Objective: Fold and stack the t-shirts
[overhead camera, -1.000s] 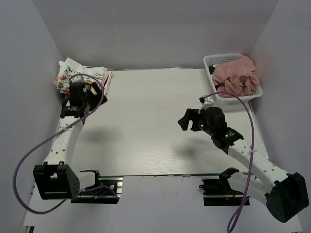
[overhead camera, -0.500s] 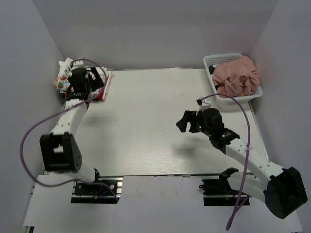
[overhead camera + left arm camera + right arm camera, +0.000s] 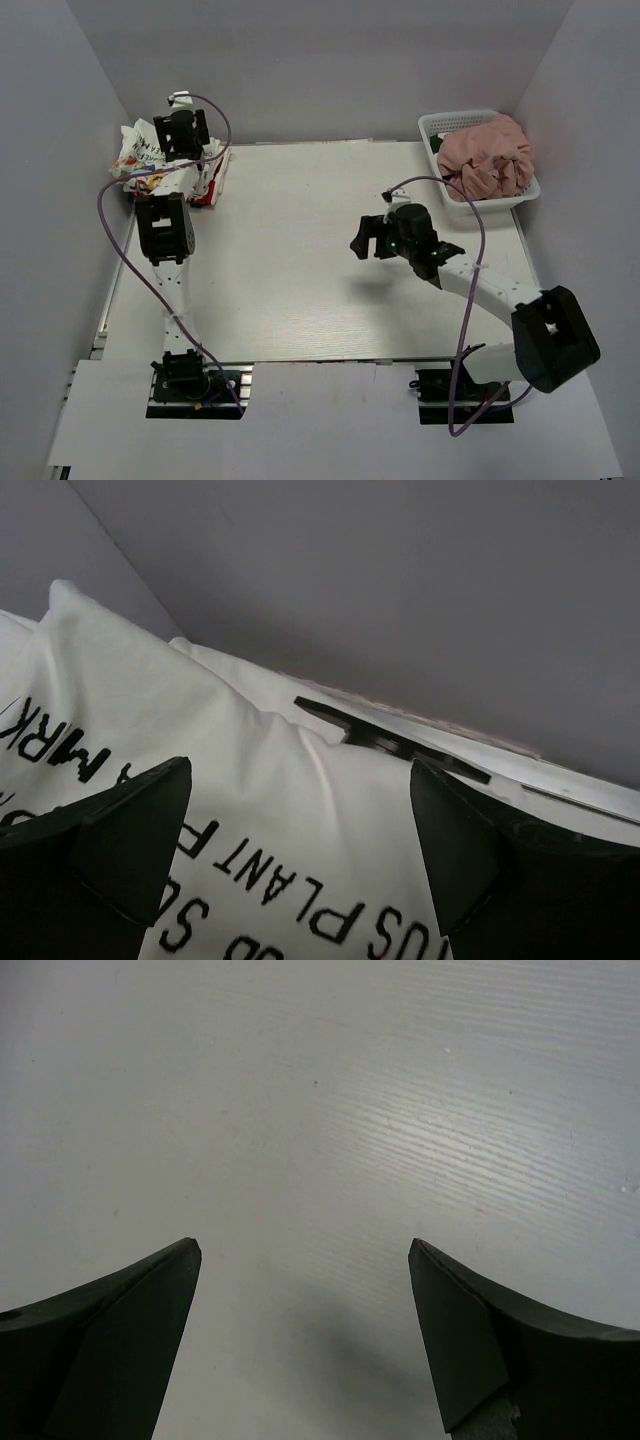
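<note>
A white t-shirt with black lettering (image 3: pixel 138 156) lies crumpled on the pile at the far left corner. A folded red t-shirt (image 3: pixel 207 193) shows at the pile's near edge. My left gripper (image 3: pixel 190 150) is open just above the pile. In the left wrist view the white shirt (image 3: pixel 290 830) fills the space between my left gripper's (image 3: pixel 300 790) spread fingers, which hold nothing. A dusty pink t-shirt (image 3: pixel 487 160) is heaped in the basket, with a bit of dark green t-shirt (image 3: pixel 437 144) beside it. My right gripper (image 3: pixel 362 238) is open and empty above the bare table (image 3: pixel 330 1110).
The white mesh basket (image 3: pixel 452 122) stands at the far right corner. Grey walls close in the back and both sides. A black strip (image 3: pixel 390 742) lies behind the white shirt near the back wall. The right arm's purple cable arcs over the table towards the basket.
My left arm has stretched out towards the far left corner, carrying its gripper from the pile's near side down over it. My right gripper has moved a little left.
</note>
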### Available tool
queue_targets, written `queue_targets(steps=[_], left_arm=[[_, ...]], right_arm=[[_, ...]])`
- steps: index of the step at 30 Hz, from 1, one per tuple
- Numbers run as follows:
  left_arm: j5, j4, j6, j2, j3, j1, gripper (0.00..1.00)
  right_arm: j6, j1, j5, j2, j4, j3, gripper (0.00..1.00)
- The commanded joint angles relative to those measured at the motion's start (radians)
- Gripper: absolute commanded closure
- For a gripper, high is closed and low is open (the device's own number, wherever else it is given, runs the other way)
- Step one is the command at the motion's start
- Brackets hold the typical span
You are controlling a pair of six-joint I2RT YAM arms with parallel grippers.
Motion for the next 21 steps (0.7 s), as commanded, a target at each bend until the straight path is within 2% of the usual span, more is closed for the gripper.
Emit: queue_targets(steps=[1, 5, 12, 18, 21], left_arm=[[-0.023, 0.027, 0.015, 0.024, 0.133, 0.053, 0.0], [0.019, 0.074, -0.016, 0.033, 0.116, 0.097, 0.0], [0.082, 0.074, -0.077, 0.081, 0.134, 0.162, 0.0], [0.197, -0.016, -0.191, 0.171, 0.194, 0.24, 0.0], [0.272, -0.047, -0.243, 0.191, 0.172, 0.252, 0.0]], right_arm=[[-0.05, -0.003, -0.023, 0.068, 0.007, 0.108, 0.1], [-0.057, -0.003, -0.072, 0.181, -0.004, 0.178, 0.1], [-0.039, -0.005, -0.13, 0.274, -0.027, 0.246, 0.1], [-0.039, -0.005, -0.151, 0.332, -0.053, 0.302, 0.1], [-0.036, -0.006, -0.168, 0.349, -0.065, 0.321, 0.1]])
